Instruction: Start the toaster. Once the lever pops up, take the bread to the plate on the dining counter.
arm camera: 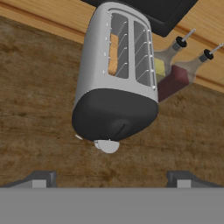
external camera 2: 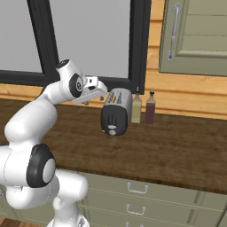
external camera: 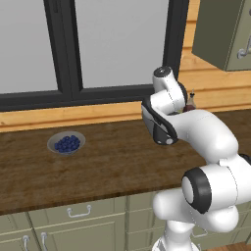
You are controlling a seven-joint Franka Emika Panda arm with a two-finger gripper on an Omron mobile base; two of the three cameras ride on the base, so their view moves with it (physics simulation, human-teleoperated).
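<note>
The toaster (external camera 2: 116,111) is dark grey with a silver top and stands on the wooden counter (external camera 2: 177,146) below the window. In the hand view the toaster (arm camera: 114,94) lies straight ahead, its dark end face and round knob toward me. A tan slice of bread (arm camera: 113,54) sits in its left slot. My gripper (external camera 2: 103,91) hovers just left of the toaster's top and a little above it, open, with nothing between the fingertips (arm camera: 40,178). The gripper (arm camera: 110,178) is short of the toaster and touches nothing. The plate and the dining counter are out of view.
Two bottles stand right of the toaster against the wall, one yellow (external camera 2: 136,108) and one dark red (external camera 2: 150,108). A grey bowl of blueberries (external camera: 66,143) sits far left on the counter. A wall cabinet (external camera 2: 195,35) hangs at upper right. Drawers run under the counter edge.
</note>
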